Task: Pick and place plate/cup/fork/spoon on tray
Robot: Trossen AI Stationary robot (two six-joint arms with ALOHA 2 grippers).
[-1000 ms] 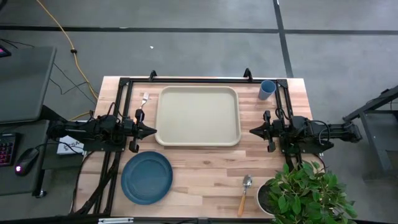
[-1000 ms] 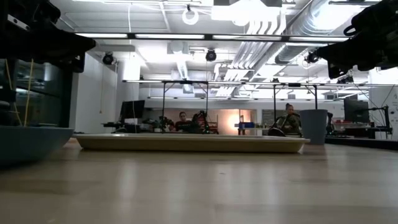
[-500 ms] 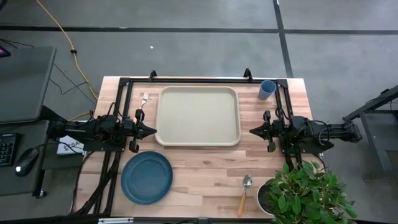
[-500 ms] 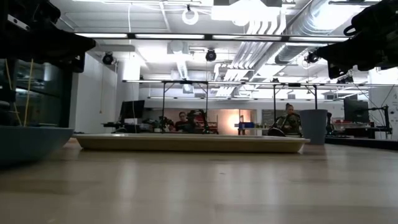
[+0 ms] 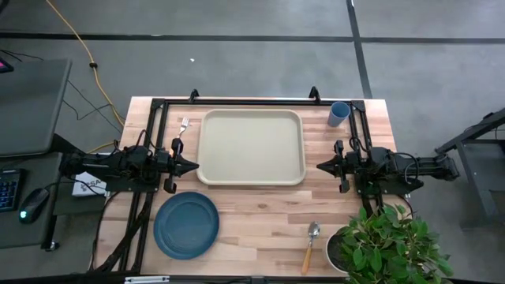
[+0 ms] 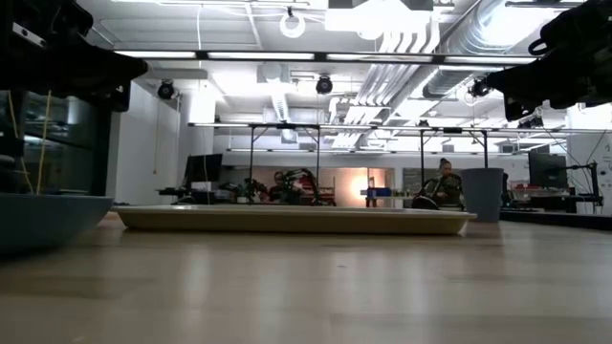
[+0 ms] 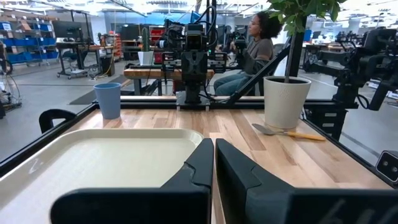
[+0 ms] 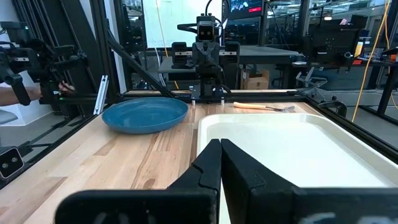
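The cream tray [image 5: 251, 147] lies empty at the table's far middle. The dark blue plate [image 5: 186, 225] rests on the table near the left front. The light blue cup [image 5: 339, 113] stands at the far right. The fork [image 5: 181, 130] lies left of the tray. The spoon [image 5: 310, 245] lies near the front right. My left gripper [image 5: 194, 166] is shut and empty at the tray's left edge. My right gripper [image 5: 319, 166] is shut and empty at the tray's right edge. Both hover above the table.
A potted plant [image 5: 383, 244] in a white pot stands at the front right corner, next to the spoon. A black frame [image 5: 252, 102] runs along the table's far and side edges. Bare wood lies between the plate and the spoon.
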